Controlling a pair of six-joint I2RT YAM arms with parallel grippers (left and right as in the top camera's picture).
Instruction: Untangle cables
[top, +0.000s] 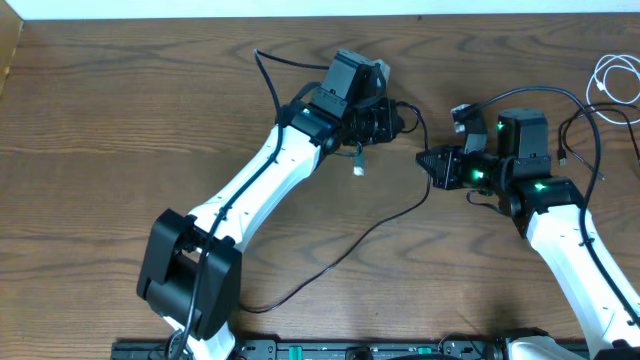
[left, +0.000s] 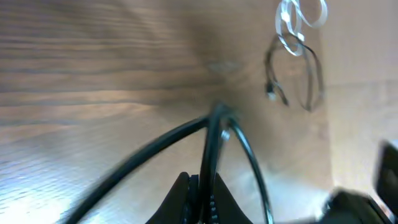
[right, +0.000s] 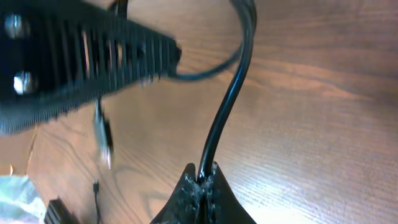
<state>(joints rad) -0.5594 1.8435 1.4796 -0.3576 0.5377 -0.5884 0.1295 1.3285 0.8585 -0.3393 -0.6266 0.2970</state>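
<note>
A thin black cable (top: 345, 250) runs from between the two grippers down across the table toward the front left. My left gripper (top: 398, 120) is shut on this black cable (left: 214, 143), which loops up from its jaws (left: 202, 193). My right gripper (top: 425, 160) is shut on the same black cable (right: 230, 106) at its jaws (right: 204, 177), just right of the left gripper. A small light plug end (top: 358, 168) hangs below the left gripper and shows blurred in the right wrist view (right: 102, 134). The left gripper's finger (right: 81, 56) fills that view's upper left.
A coiled white cable (top: 615, 80) and a separate black cable (top: 580, 130) lie at the far right of the table; both also show in the left wrist view, the white cable (left: 298, 18) and the black one (left: 298, 81). The right arm's white link (top: 580, 250) crosses the front right.
</note>
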